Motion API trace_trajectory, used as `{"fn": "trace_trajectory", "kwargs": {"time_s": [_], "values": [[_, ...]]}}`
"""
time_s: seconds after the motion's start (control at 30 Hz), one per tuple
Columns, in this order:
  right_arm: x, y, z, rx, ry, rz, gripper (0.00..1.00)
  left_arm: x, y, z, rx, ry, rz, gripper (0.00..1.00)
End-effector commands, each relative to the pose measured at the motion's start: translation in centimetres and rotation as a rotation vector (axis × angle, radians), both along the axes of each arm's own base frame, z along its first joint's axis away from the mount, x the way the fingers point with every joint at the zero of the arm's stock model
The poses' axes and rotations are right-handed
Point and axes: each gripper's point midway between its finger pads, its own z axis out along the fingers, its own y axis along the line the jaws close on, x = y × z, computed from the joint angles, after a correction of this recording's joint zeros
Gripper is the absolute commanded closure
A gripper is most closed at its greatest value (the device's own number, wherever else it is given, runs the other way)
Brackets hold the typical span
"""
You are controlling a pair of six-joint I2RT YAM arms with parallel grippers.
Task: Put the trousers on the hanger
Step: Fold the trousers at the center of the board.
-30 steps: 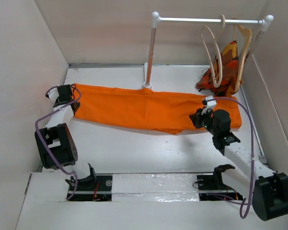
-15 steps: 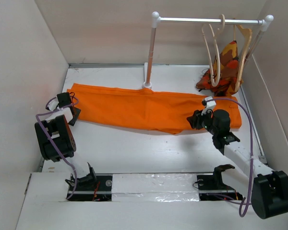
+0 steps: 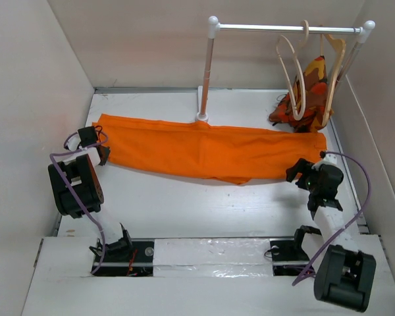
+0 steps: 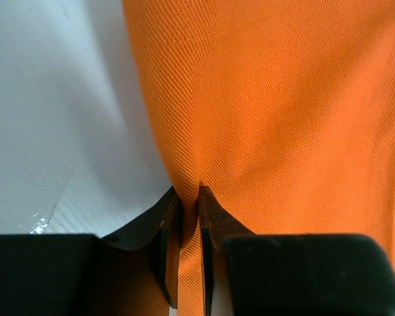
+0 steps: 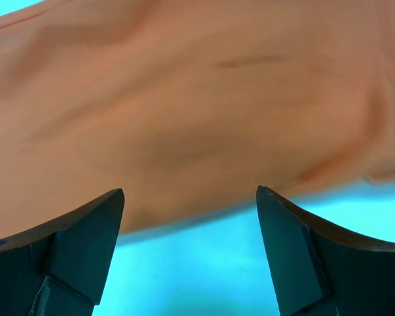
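My left jaws pinch a fold at the left end of the trousers (image 3: pixel 204 148), which lie flat across the far half of the tabletop (image 3: pixel 184 204). My right jaws, closed above the cloth a second ago, now gape wide, backed toward the right edge.

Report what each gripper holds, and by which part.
The left gripper pinches the trousers at the near edge of their left end. The right gripper is open, holding nothing.
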Motion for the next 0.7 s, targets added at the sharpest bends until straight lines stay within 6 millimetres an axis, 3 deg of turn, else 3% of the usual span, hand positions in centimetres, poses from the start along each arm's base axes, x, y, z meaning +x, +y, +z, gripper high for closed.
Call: {"fn": "trace_trajectory", "kwargs": {"time_s": [0.0, 0.1, 0.13, 0.3, 0.33, 0.37, 0.4, 0.43, 0.47, 0.5, 0.53, 0.67], "values": [[-1.5, -2.3, 0.2, 0.016, -0.011, -0.129, 0.14, 1.7, -0.8, 0.5, -0.034, -0.053, -0.045, 0.90], [-2.9, -4.6, -0.8, 0.031, 0.006, -0.249, 0.16, 2.4, -1.0, 0.7, -0.029, -0.047, -0.070, 1.00], [-3.0, -4.9, -0.6, 0.040, -0.008, -0.265, 0.16, 2.5, -0.9, 0.7, -0.025, -0.045, -0.073, 1.00], [-2.7, -10.2, 0.0, 0.058, -0.002, -0.459, 0.15, 3.0, -0.7, 1.9, 0.000, -0.071, -0.087, 1.00], [-1.9, -10.6, 0.6, 0.079, -0.039, -0.453, 0.14, 3.1, -0.6, 2.1, 0.003, -0.076, -0.088, 1.00], [-1.7, -10.9, -0.9, 0.142, 0.003, -0.471, 0.14, 3.2, -0.6, 2.3, 0.004, -0.081, -0.088, 1.00], [-1.0, -11.8, -0.1, 0.164, -0.047, -0.462, 0.14, 3.2, -0.6, 2.2, 0.005, -0.081, -0.089, 1.00], [-0.7, -12.2, -0.6, 0.192, -0.037, -0.475, 0.14, 3.3, -0.6, 2.2, 0.006, -0.083, -0.091, 1.00], [-0.6, -12.3, -2.4, 0.258, 0.011, -0.500, 0.14, 3.4, -0.5, 2.1, 0.008, -0.078, -0.094, 1.00], [-0.4, -12.7, -2.6, 0.280, 0.002, -0.501, 0.14, 3.4, -0.5, 2.2, 0.011, -0.077, -0.093, 1.00], [0.5, -13.1, -1.8, 0.290, -0.051, -0.482, 0.14, 3.4, -0.5, 1.8, 0.007, -0.068, -0.094, 1.00], [1.5, -14.3, -2.0, 0.342, -0.043, -0.540, 0.20, 3.3, -0.1, 1.3, 0.000, -0.062, -0.090, 1.00]]}}
